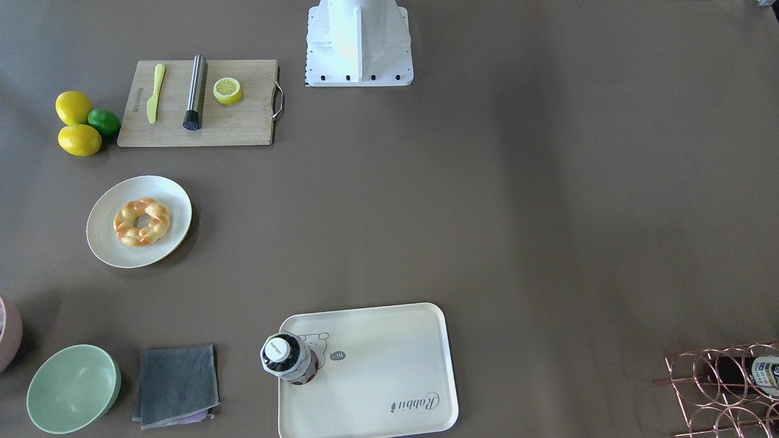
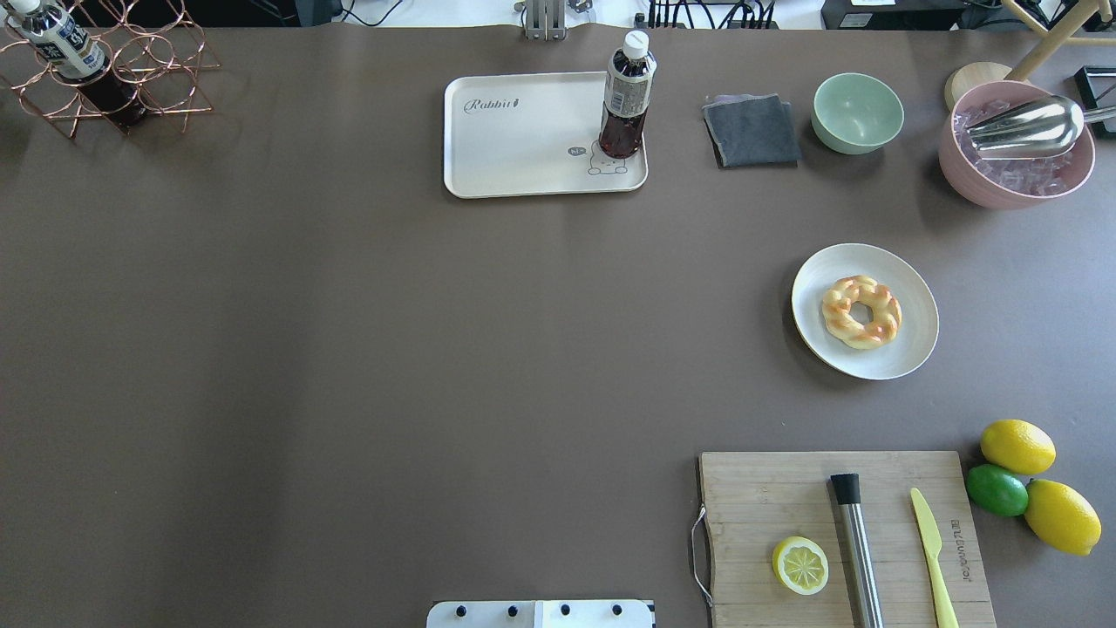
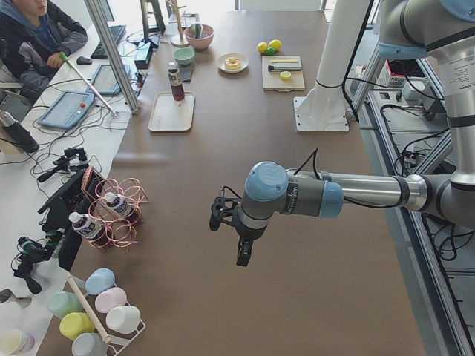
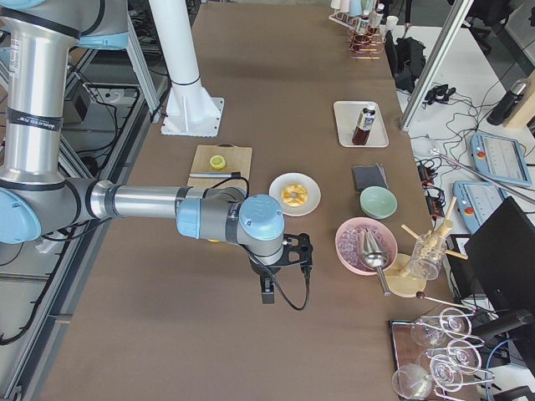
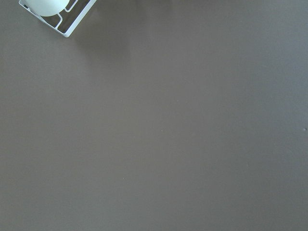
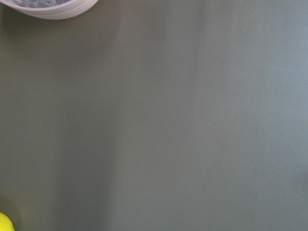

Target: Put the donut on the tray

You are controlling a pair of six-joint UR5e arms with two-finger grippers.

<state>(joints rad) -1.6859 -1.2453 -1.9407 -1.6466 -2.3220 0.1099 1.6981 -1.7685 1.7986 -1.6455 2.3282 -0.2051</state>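
Note:
The braided golden donut lies on a round white plate on the table's right side; it also shows in the front view. The cream tray with "Rabbit" script sits at the far middle, and a dark drink bottle stands on its right corner. My left gripper hangs over bare table far off to the left. My right gripper hangs over bare table near the pink bowl. Both show only in the side views, so I cannot tell whether they are open or shut.
A wooden cutting board carries a halved lemon, a steel rod and a yellow knife. Two lemons and a lime lie beside it. A green bowl, a grey cloth, a pink ice bowl and a copper rack stand at the back.

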